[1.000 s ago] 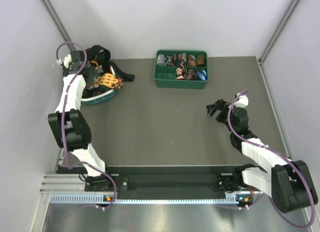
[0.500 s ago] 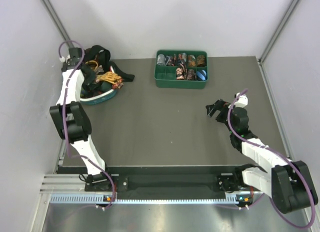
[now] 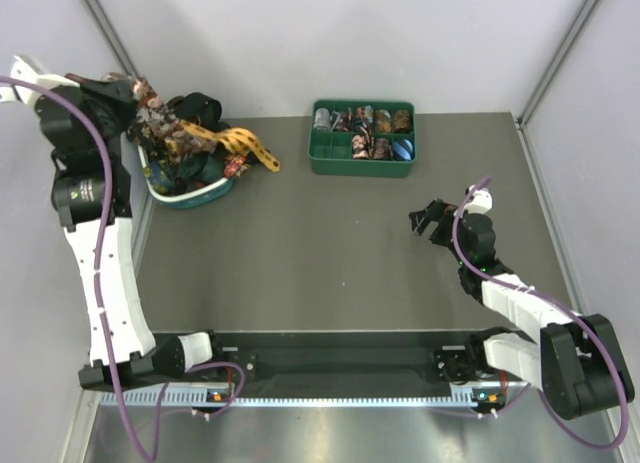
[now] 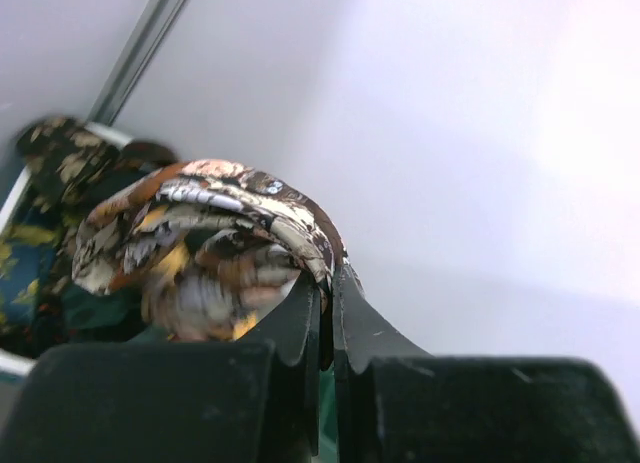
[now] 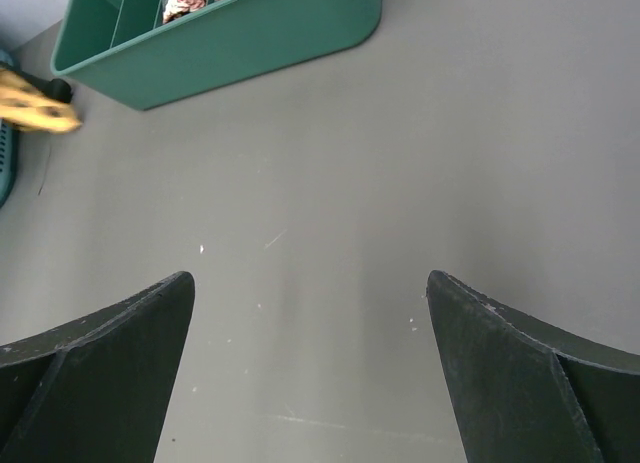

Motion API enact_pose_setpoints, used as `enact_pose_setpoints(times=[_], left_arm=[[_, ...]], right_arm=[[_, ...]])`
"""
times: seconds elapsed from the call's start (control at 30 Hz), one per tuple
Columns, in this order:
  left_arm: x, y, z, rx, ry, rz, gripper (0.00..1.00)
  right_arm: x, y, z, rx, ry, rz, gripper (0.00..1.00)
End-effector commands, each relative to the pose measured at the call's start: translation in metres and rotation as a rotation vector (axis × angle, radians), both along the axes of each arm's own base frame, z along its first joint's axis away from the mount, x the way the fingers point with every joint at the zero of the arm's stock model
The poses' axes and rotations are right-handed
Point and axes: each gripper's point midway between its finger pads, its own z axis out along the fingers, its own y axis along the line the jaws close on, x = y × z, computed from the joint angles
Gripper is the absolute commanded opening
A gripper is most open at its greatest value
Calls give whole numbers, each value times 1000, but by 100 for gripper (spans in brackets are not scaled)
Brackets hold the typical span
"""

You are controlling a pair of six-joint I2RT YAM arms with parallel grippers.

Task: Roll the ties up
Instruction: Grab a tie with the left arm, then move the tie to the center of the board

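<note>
Fabric bunches in your left gripper (image 4: 326, 288): the two black fingers (image 4: 290, 318) are pressed nearly together, pinching a fold of the brown-floral tie (image 4: 205, 228). It is glossy woven cloth in cream, rust and dark brown, humped into a soft loop above the tips. From the top view, that arm stands tall at the far left, holding the tie up over the teal basket (image 3: 198, 195), and the strip trails down toward the heap of loose ties (image 3: 185, 165) inside it. That heap is a tangle. A gold-yellow tie (image 3: 238, 140), a narrow patterned ribbon, spills flat over the basket's right rim onto the table (image 3: 300, 263). A black tie (image 3: 203, 107) curls at the far side. Further right along the far edge, the green plastic tray (image 3: 360, 167) has square compartments packed with rolled ties (image 3: 365, 119), small tight cylinders in browns, greys and one blue. Your right gripper (image 5: 308, 283) hangs spread wide over the matte grey table on the right. Its wedge-shaped black fingers grip nothing, and it sits well apart from both tray and basket.
</note>
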Motion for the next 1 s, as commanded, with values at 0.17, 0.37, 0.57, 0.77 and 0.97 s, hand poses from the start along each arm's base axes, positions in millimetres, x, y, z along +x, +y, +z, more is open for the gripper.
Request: enact_pose_setpoints(times=[0.17, 0.37, 0.57, 0.77, 0.97], left_arm=[[-102, -10, 139, 24, -383, 60, 0], [-163, -52, 183, 27, -607, -120, 0], [-241, -115, 229, 84, -864, -421, 0], [-286, -137, 233, 84, -940, -524, 0], [-233, -138, 198, -57, -820, -632, 0]], right_arm=[[12, 3, 31, 11, -108, 10, 100], [11, 13, 31, 23, -112, 67, 100], [11, 14, 33, 20, -121, 78, 100], [10, 16, 33, 17, -127, 90, 99], [8, 15, 36, 14, -140, 91, 99]])
